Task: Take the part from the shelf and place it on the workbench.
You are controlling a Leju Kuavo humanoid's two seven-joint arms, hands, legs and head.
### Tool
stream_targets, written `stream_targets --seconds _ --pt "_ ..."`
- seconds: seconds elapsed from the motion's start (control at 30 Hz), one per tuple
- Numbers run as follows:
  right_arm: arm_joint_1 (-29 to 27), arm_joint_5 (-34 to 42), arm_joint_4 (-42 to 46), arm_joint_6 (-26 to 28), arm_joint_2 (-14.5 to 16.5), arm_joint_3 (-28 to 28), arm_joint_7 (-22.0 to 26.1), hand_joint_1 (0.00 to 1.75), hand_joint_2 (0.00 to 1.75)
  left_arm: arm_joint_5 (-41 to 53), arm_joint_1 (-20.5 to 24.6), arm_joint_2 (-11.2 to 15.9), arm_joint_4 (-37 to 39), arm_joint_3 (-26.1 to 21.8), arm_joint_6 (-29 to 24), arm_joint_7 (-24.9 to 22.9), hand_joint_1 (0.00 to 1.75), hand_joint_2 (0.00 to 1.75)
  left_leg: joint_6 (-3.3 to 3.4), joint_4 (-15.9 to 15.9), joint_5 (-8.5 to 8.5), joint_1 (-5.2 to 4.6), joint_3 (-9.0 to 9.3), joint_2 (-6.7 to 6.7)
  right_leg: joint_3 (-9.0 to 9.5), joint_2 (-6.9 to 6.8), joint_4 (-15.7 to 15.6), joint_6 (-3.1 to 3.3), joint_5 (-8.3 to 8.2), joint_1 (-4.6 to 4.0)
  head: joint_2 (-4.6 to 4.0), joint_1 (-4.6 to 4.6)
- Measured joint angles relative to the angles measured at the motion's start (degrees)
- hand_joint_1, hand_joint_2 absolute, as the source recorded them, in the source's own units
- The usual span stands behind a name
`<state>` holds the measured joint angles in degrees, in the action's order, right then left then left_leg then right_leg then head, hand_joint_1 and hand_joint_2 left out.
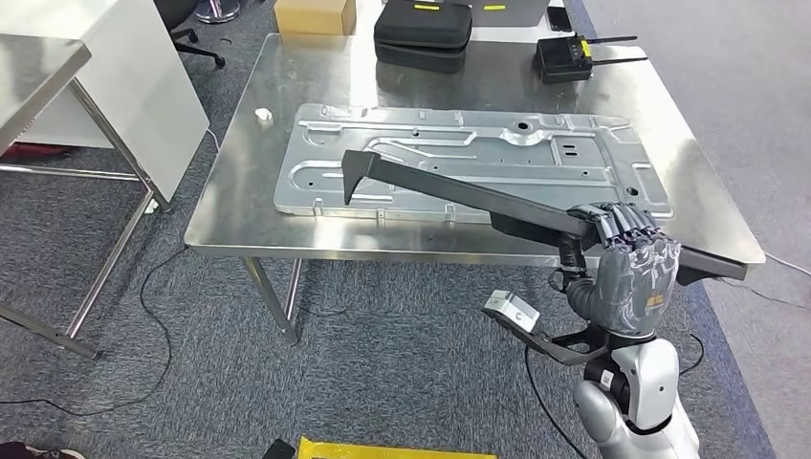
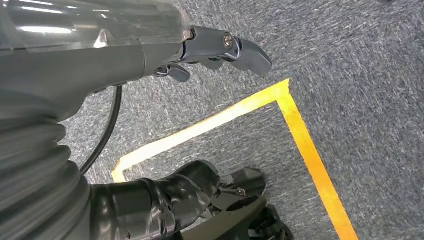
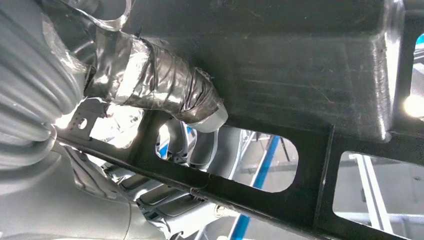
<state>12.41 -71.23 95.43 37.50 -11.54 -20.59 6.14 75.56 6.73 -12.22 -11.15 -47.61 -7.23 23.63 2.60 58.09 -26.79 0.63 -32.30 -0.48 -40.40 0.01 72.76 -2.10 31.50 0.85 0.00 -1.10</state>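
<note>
so, right hand (image 1: 626, 273) clamped round long black part (image 1: 459, 196), held near one end so far end reaches over workbench (image 1: 239, 206), above grey stamped panel (image 1: 459, 158); not yet set down. left hand (image 2: 220, 50) hangs over carpet, fingers apart, holding nothing.

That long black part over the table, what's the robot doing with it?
The right robot hand grips a long black part near one end and holds it out over the steel workbench, above a large grey metal panel lying there. It is not set down yet. The left robot hand hangs over the carpet, holding nothing.
</note>
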Motion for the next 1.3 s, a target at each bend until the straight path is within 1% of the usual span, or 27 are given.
stream_targets --seconds 0.07,0.1,0.13,0.2,0.27,0.33,0.4,0.43,0.47,0.5,0.57,0.6,0.63,0.7,0.77,0.8,0.83,0.87,0.93,0.97,1.0,1.03,1.07,1.1,1.13,1.2,1.3 --pt "0.3 0.3 -0.3 -0.3 0.0 0.0 -0.1 1.75 1.75 0.0 0.0 -0.1 0.0 0.0 0.0 0.0 0.00 1.75 -0.27 0.0 -0.94 -0.05 1.24 -0.10 2.36 0.00 -7.1 0.45 -5.19 -0.12 0.00 -0.01" --pt "0.5 0.4 -0.4 -0.4 -0.1 0.0 -0.1 1.75 1.75 0.0 0.0 -0.1 0.0 0.0 0.0 -0.1 0.00 1.75 -0.52 0.0 -1.34 -0.14 1.67 -0.13 3.69 0.00 -10.3 0.78 -6.61 -0.30 0.00 -0.01" --pt "0.7 0.5 -0.5 -0.6 -0.1 0.0 -0.1 1.75 1.75 0.0 0.1 -0.1 0.0 0.0 0.0 -0.1 0.00 1.75 -0.79 0.0 -1.65 -0.22 1.89 -0.13 4.53 -0.01 -12.2 1.12 -7.10 -0.49 0.00 0.01" --pt "1.1 0.6 -0.7 -0.7 -0.1 0.0 -0.1 1.75 1.75 0.0 0.2 -0.2 0.0 0.0 0.0 -0.2 0.00 1.75 -1.37 -0.2 -1.99 -0.33 2.07 -0.05 5.09 0.02 -13.3 1.80 -6.48 -0.78 0.00 0.04" --pt "1.3 0.7 -0.8 -0.8 -0.1 0.0 -0.2 1.75 1.75 0.0 0.3 -0.2 0.0 0.0 0.0 -0.2 0.00 1.75 -1.96 0.1 -2.59 -0.36 2.12 0.09 5.56 0.06 -13.8 2.48 -6.21 -0.39 0.00 0.10" --pt "1.6 0.9 -1.0 -0.8 -0.2 0.0 -0.3 1.75 1.75 0.0 0.3 -0.2 0.0 0.0 0.0 -0.2 0.00 1.75 -2.43 4.3 -4.59 -0.33 0.14 0.15 6.33 -0.02 -14.3 3.18 -5.92 -0.05 0.00 0.21" --pt "1.8 1.1 -1.2 -0.9 -0.2 0.0 -0.3 1.75 1.75 0.0 0.3 -0.2 0.0 0.1 0.0 -0.3 0.00 1.75 -2.71 12.1 -7.23 -0.18 -4.41 0.15 6.89 -0.10 -14.3 3.63 -5.36 -0.18 0.00 0.29" --pt "1.9 1.2 -1.4 -0.9 -0.2 0.0 -0.3 1.75 1.75 0.0 0.2 -0.2 0.0 0.1 0.1 -0.3 0.00 1.75 -2.80 15.2 -7.70 -0.13 -6.59 0.15 7.21 -0.09 -14.3 3.71 -5.03 -0.24 0.00 0.28" --pt "1.9 1.2 -1.6 -1.0 -0.2 0.0 -0.3 1.75 1.75 0.0 0.1 -0.2 0.0 0.1 0.1 -0.3 0.00 1.75 -2.82 16.4 -7.02 -0.10 -7.99 0.16 7.62 -0.05 -14.2 3.71 -4.66 -0.27 0.00 0.29" --pt "1.9 1.3 -1.8 -1.0 -0.2 0.0 -0.4 1.75 1.75 0.0 0.1 -0.2 0.0 0.1 0.1 -0.3 0.00 1.75 -2.75 15.3 -5.06 -0.10 -8.23 0.16 8.16 0.00 -14.2 3.67 -4.23 -0.29 0.00 0.29" --pt "2.0 1.3 -2.2 -1.1 -0.2 0.0 -0.4 1.75 1.75 0.0 0.0 -0.1 0.0 0.1 0.1 -0.3 0.00 1.75 -2.35 8.2 0.35 -0.14 -6.14 0.16 9.32 0.04 -14.1 3.47 -3.28 -0.31 0.00 0.26" --pt "2.2 1.3 -2.3 -1.1 -0.2 0.0 -0.5 1.75 1.75 0.0 0.1 -0.1 0.0 0.1 0.1 -0.3 0.00 1.75 -2.10 4.6 2.11 -0.26 -4.74 0.17 9.68 0.08 -14.0 3.22 -2.82 -0.40 0.00 0.25" --pt "2.3 1.3 -2.4 -1.2 -0.2 0.0 -0.5 1.75 1.75 0.0 0.2 -0.1 0.0 0.1 0.1 -0.4 0.00 1.75 -1.86 2.3 2.80 -0.38 -3.78 0.19 9.83 0.12 -14.0 2.94 -2.51 -0.47 0.00 0.25" --pt "2.5 1.3 -2.7 -1.3 -0.2 0.0 -0.5 1.75 1.75 0.0 0.3 -0.1 0.0 0.1 0.1 -0.4 0.00 1.75 -1.43 0.9 2.33 -0.64 -3.11 0.17 9.89 0.16 -14.2 2.27 -2.15 -0.55 0.00 0.24" --pt "2.7 1.4 -2.8 -1.5 -0.2 0.0 -0.5 1.75 1.75 0.0 0.3 -0.1 0.0 0.1 0.1 -0.5 0.00 1.75 -0.82 0.2 2.17 -0.41 -2.60 0.11 10.15 0.08 -14.2 1.65 -1.79 -0.46 0.00 0.20" --pt "2.8 1.4 -2.9 -1.5 -0.2 0.0 -0.5 1.75 1.75 0.0 0.3 -0.1 0.0 0.1 0.1 -0.5 0.00 1.75 -0.49 -0.2 2.13 -0.26 -2.19 0.11 9.85 0.05 -13.2 1.37 -1.21 -0.41 0.00 0.17" --pt "3.0 1.4 -2.9 -1.5 -0.2 0.0 -0.5 1.75 1.75 0.1 0.3 -0.1 0.0 0.1 0.1 -0.5 0.00 1.75 -0.20 -0.6 2.07 -0.09 -1.76 0.11 8.84 0.04 -11.1 1.10 -0.20 -0.34 0.00 0.13" --pt "3.1 1.4 -3.0 -1.5 -0.2 0.0 -0.5 1.75 1.75 0.1 0.3 -0.1 0.0 0.1 0.1 -0.5 0.00 1.75 0.00 -0.7 1.86 -0.07 -1.45 0.11 7.04 0.03 -7.7 0.86 1.14 -0.21 0.00 0.08" --pt "3.2 1.4 -3.3 -1.6 -0.2 0.0 -0.5 1.75 1.75 0.1 0.3 -0.1 0.0 0.1 0.1 -0.5 0.00 1.75 0.19 -0.7 1.24 -0.07 -0.87 0.11 2.18 0.02 -0.3 0.43 3.27 0.01 0.00 0.07" --pt "3.2 1.4 -3.5 -1.6 -0.2 0.0 -0.5 1.75 1.75 0.1 0.2 -0.1 0.0 0.1 0.1 -0.5 0.00 1.75 0.18 -0.6 0.85 -0.06 -0.46 0.08 0.44 0.02 1.5 0.28 2.93 0.13 0.00 0.08" --pt "3.2 1.4 -3.6 -1.6 -0.2 0.0 -0.5 1.75 1.75 0.1 0.2 -0.1 0.0 0.1 0.2 -0.5 0.00 1.75 0.13 -0.6 0.43 -0.05 0.05 0.04 -0.23 0.01 1.2 0.20 1.36 0.24 0.00 0.07" --pt "3.3 1.4 -3.7 -1.6 -0.2 0.0 -0.5 1.75 1.75 0.1 0.2 -0.2 0.0 0.1 0.2 -0.5 0.00 1.75 0.04 -0.5 -0.05 -0.03 0.68 -0.02 0.29 0.00 -1.4 0.21 -1.31 0.33 0.00 0.07" --pt "3.3 1.4 -3.8 -1.6 -0.2 0.0 -0.5 1.75 1.75 0.1 0.1 -0.2 0.0 0.1 0.2 -0.5 0.00 1.75 -0.13 -0.5 -0.58 -0.02 1.24 -0.07 1.49 -0.02 -5.3 0.30 -4.19 0.41 0.00 0.06" --pt "3.4 1.4 -3.9 -1.6 -0.2 0.0 -0.5 1.75 1.75 0.1 0.2 -0.2 0.0 0.1 0.2 -0.5 0.00 1.75 -0.40 -0.4 -1.07 -0.11 1.73 -0.12 2.74 -0.02 -8.8 0.46 -6.25 0.31 0.00 0.07" --pt "3.5 1.4 -4.0 -1.7 -0.2 0.0 -0.6 1.75 1.75 0.1 0.2 -0.3 0.0 0.1 0.2 -0.5 0.00 1.75 -0.73 -0.4 -1.44 -0.16 1.95 -0.16 3.84 -0.02 -11.5 0.74 -7.26 0.15 0.00 0.08" --pt "3.6 1.4 -4.1 -1.7 -0.2 0.0 -0.6 1.75 1.75 0.1 0.3 -0.3 0.0 0.1 0.2 -0.5 0.00 1.75 -1.38 -0.4 -1.83 -0.26 2.04 -0.14 4.53 0.03 -13.1 1.33 -6.83 -0.24 0.00 0.18" --pt "3.7 1.4 -4.2 -1.7 -0.2 0.0 -0.6 1.75 1.75 0.1 0.4 -0.3 0.0 0.1 0.2 -0.5 0.00 1.75 -2.28 0.4 -2.82 -0.26 2.15 0.06 5.45 0.12 -13.9 2.39 -6.19 0.09 0.00 0.30"
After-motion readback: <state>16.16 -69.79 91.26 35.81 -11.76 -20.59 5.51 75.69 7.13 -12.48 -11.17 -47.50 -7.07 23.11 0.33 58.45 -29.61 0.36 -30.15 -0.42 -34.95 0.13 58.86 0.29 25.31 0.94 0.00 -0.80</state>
